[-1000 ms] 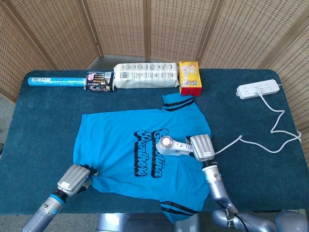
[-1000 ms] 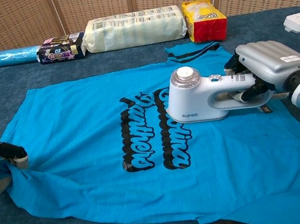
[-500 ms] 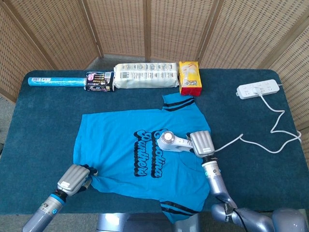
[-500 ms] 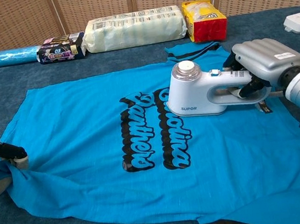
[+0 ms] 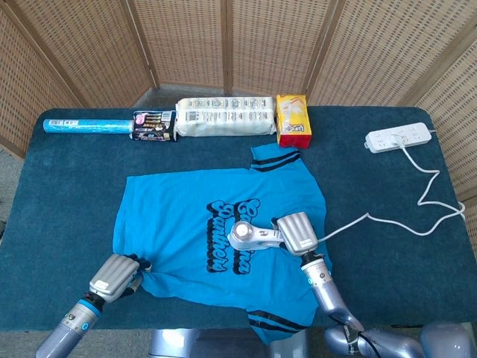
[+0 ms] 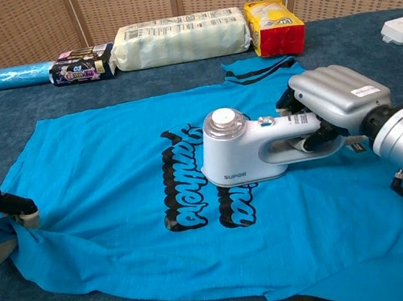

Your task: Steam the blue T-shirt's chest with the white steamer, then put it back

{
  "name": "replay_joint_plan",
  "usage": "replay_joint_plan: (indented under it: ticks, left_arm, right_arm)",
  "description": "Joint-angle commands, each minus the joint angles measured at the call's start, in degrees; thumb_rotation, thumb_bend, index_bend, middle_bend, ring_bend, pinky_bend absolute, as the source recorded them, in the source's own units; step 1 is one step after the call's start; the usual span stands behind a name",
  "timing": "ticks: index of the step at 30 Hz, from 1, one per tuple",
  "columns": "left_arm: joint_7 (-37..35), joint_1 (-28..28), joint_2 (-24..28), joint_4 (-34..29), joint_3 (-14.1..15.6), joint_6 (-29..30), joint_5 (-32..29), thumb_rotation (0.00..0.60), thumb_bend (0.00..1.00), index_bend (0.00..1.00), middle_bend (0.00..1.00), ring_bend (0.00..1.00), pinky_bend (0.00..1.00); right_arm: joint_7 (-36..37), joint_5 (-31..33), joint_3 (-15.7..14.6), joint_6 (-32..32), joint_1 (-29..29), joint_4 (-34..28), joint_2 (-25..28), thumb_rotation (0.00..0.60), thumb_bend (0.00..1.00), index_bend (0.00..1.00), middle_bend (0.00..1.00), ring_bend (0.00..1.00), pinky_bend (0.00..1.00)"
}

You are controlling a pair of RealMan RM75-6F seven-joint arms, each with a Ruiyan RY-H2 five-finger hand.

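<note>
The right hand (image 6: 329,100), fingers clamped on the steamer (image 6: 242,149), is sliding it left over the shirt (image 6: 116,176) lettering, so steaming is underway.

Dark blue table cover (image 5: 67,194) underneath. Along far edge, well beyond both hands: light blue roll (image 5: 86,127) lying flat at far left, dark printed packet (image 5: 154,125) touching its end, long white wrapped pack (image 5: 225,117) just beside, then yellow-and-red bag (image 5: 292,118) standing. White power strip (image 5: 399,138) far off to right of the right hand, white cable (image 5: 425,195) snaking from it. Wicker screen panels (image 5: 246,41) behind.
</note>
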Motion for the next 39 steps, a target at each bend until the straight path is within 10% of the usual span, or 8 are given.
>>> replay_joint_plan:
  ticks: [1, 14, 22, 39]
  left_arm:
    - [-0.1, 0.1, 0.1, 0.0, 0.0, 0.1, 0.0, 0.6, 0.55, 0.52, 0.53, 0.46, 0.55]
    - [-0.2, 0.0, -0.1, 0.1, 0.0, 0.0, 0.2, 0.6, 0.55, 0.52, 0.53, 0.46, 0.55]
    - [0.7, -0.1, -0.4, -0.3, -0.1, -0.3, -0.4, 0.6, 0.55, 0.52, 0.53, 0.46, 0.55]
    - [2.4, 0.2, -0.2, -1.5, -0.2, 0.1, -1.7, 0.6, 0.55, 0.52, 0.53, 0.46, 0.55]
  right_arm:
    - [0.1, 0.6, 0.4, -0.1, -0.1, 0.2, 0.0, 0.6, 0.31, 0.75, 0.8, 0.88, 0.82]
    - [2.9, 8.2, 6.4, -1.0, -1.2, 2.3, 2.0, 0.6, 0.32, 0.75, 0.8, 0.88, 0.83]
    - [5.5, 18.0, 15.8, -3.5, 1.0, 5.6, 3.8, 0.6, 0.31, 0.75, 0.8, 0.88, 0.83]
    - [5.0, 27.4, 22.1, -8.5, 7.8, 20.4, 0.9, 0.6, 0.31, 0.75, 0.8, 0.88, 0.82]
